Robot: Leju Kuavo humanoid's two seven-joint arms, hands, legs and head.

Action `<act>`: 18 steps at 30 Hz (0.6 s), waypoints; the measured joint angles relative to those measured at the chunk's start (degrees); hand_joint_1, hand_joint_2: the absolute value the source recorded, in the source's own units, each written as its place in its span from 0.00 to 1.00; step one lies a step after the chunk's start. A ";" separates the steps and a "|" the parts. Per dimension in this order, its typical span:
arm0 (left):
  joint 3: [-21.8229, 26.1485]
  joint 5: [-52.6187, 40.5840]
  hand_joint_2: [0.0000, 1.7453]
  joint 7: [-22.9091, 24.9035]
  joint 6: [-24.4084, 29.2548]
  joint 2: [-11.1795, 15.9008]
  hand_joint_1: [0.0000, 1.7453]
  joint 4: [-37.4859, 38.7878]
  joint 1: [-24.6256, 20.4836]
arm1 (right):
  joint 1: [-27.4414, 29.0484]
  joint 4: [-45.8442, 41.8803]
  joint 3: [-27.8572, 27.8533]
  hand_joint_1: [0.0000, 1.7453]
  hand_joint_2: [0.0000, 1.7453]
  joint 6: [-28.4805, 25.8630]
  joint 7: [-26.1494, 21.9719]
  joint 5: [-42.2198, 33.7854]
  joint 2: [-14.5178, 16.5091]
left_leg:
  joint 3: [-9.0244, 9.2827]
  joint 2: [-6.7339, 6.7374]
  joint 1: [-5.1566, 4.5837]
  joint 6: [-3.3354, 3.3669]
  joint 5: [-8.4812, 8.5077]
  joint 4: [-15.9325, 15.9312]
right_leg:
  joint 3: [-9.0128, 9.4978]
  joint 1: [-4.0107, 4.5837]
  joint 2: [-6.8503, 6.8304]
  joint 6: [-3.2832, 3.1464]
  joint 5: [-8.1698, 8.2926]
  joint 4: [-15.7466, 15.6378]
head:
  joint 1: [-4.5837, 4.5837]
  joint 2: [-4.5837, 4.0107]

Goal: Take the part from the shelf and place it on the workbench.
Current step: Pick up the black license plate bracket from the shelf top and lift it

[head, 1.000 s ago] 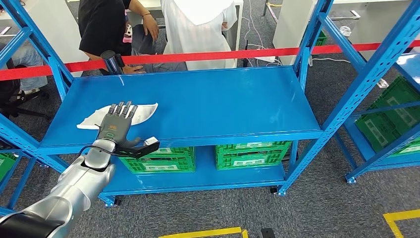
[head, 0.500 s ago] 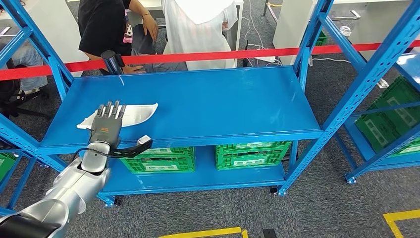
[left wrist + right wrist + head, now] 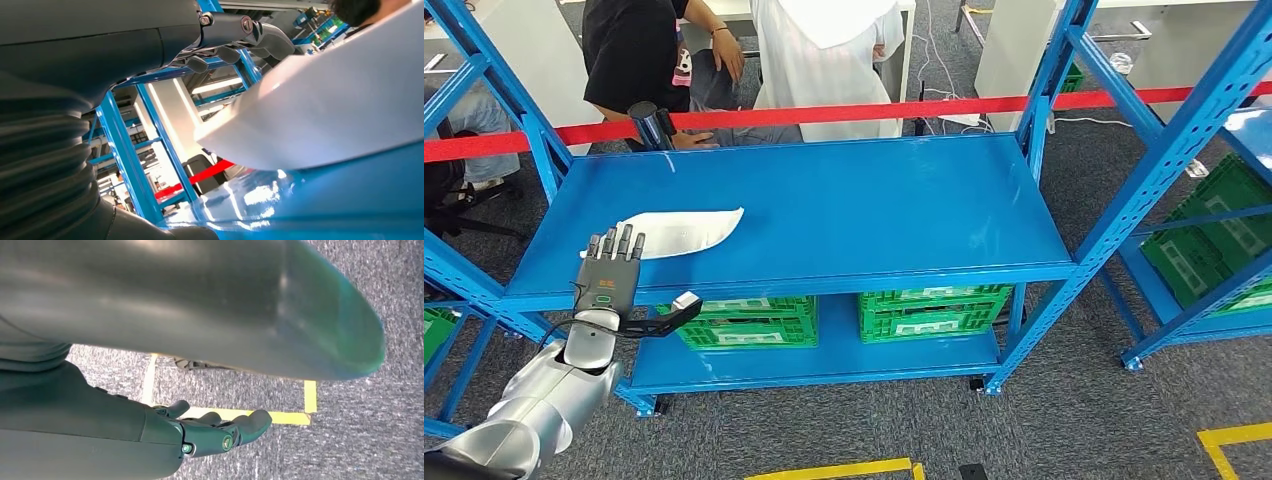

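Head view is showing the big blue shelf [image 3: 844, 215] with the white part [image 3: 686, 232] lying flat on its top near the left end, so the job is only starting: the part is not picked up yet and no workbench is showing. Green crates [image 3: 934, 312] are sitting on the lower level, and I cannot tell what is in them. The left hand [image 3: 609, 278] is hovering by the part's end, fingers spread and holding nothing, while the right hand [image 3: 215, 432] is hanging over the floor, loosely curled and holding nothing.

No readable text; white markings on green crates [image 3: 746, 322] too small to read.
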 joint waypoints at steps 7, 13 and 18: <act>0.00 0.13 1.00 -0.95 0.52 -0.34 0.00 0.03 0.45 | 0.06 -0.01 0.00 0.00 0.00 -0.06 -1.01 0.31 -0.36 | 0.00 -0.01 -0.02 0.00 0.00 0.01 | 0.00 0.00 -0.01 0.00 0.00 -0.02 | 0.00 0.00; 0.00 0.05 1.00 -1.36 2.26 -1.26 0.00 -0.02 0.45 | 0.06 0.00 0.00 0.00 0.00 0.30 -1.44 0.58 -0.38 | 0.00 0.00 -0.02 0.00 0.00 0.01 | 0.00 0.00 0.00 0.00 0.00 -0.02 | 0.00 0.00; 0.00 -0.16 1.00 -1.28 3.31 -1.62 0.00 -0.06 0.42 | 0.05 0.00 0.00 0.00 0.00 0.83 -1.21 0.95 -0.38 | 0.01 0.01 -0.02 0.00 0.00 0.01 | 0.00 0.01 0.00 0.00 0.00 -0.02 | 0.00 0.00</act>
